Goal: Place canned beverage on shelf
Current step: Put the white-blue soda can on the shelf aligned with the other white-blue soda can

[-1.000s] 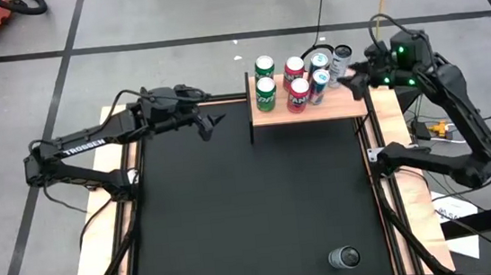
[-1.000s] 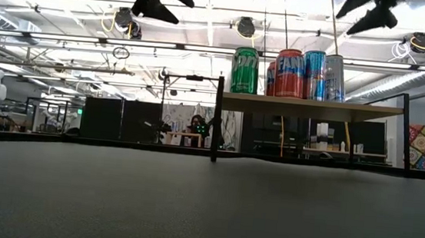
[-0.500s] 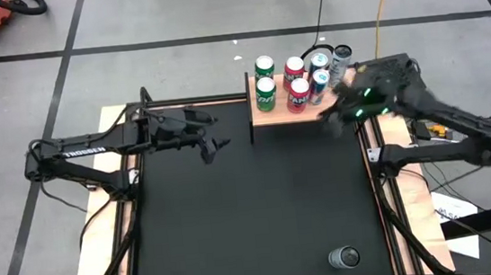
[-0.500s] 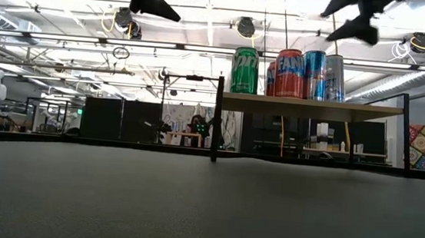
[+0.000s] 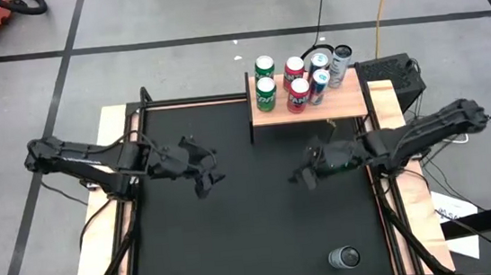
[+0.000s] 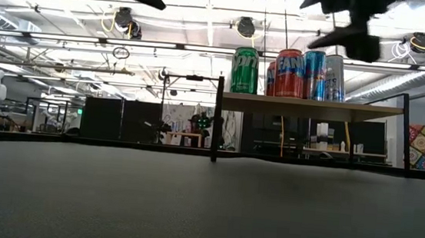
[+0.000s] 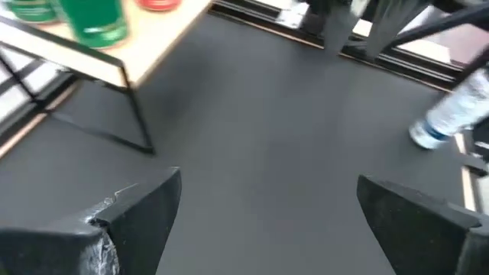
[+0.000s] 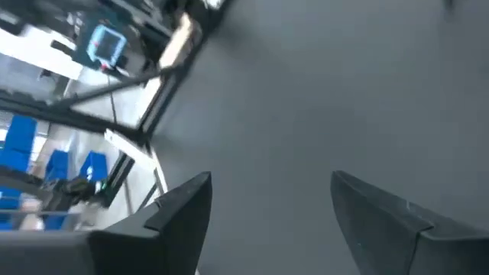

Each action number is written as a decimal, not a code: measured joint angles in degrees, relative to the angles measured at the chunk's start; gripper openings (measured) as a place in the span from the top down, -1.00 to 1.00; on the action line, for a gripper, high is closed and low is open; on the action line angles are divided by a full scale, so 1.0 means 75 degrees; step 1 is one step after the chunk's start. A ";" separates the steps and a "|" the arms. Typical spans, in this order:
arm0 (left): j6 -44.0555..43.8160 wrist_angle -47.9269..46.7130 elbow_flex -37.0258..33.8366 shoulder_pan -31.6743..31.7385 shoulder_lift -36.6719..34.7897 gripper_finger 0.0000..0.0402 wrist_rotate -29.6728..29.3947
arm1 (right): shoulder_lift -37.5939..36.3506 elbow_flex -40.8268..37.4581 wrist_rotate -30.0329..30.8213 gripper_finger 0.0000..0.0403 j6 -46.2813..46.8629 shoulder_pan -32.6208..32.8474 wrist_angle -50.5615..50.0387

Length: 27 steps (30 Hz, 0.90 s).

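Observation:
The light-brown wooden shelf (image 5: 343, 103) stands on thin black posts at the mat's far right, with several cans (image 5: 297, 94) upright on it; it also shows in the low view (image 6: 310, 107). A silver can (image 5: 344, 257) rests on the black mat near its near right corner and also shows in the left wrist view (image 7: 451, 118). My left gripper (image 5: 212, 179) is open and empty above the mat's left half (image 7: 267, 191). My right gripper (image 5: 299, 176) is open and empty above the mat, nearer than the shelf (image 8: 271, 191).
The black mat (image 5: 255, 236) lies inside a wooden frame with black rails (image 5: 387, 214). A black box (image 5: 390, 71) sits right of the shelf. Cables and papers lie off the table's right edge.
My right gripper has left the shelf's right end, going toward the table's near edge and left, out over the mat. My left gripper has gone toward the near edge. The cans on the shelf and the can on the mat have stayed put.

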 joint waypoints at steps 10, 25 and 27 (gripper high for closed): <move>-0.0536 0.0631 -0.0313 -0.1143 0.0575 -0.97 -0.0095 | 0.1484 0.1381 -0.0335 -0.21 0.4329 0.2343 -0.2565; -0.0979 0.0952 -0.0373 -0.1978 0.1626 -0.97 -0.0098 | 0.3087 0.4286 -0.2747 -0.20 0.4754 0.4077 -0.5446; -0.0980 0.0950 -0.0373 -0.2028 0.1629 -0.97 -0.0102 | 0.3132 0.4286 -0.3054 -0.26 0.4569 0.4297 -0.5694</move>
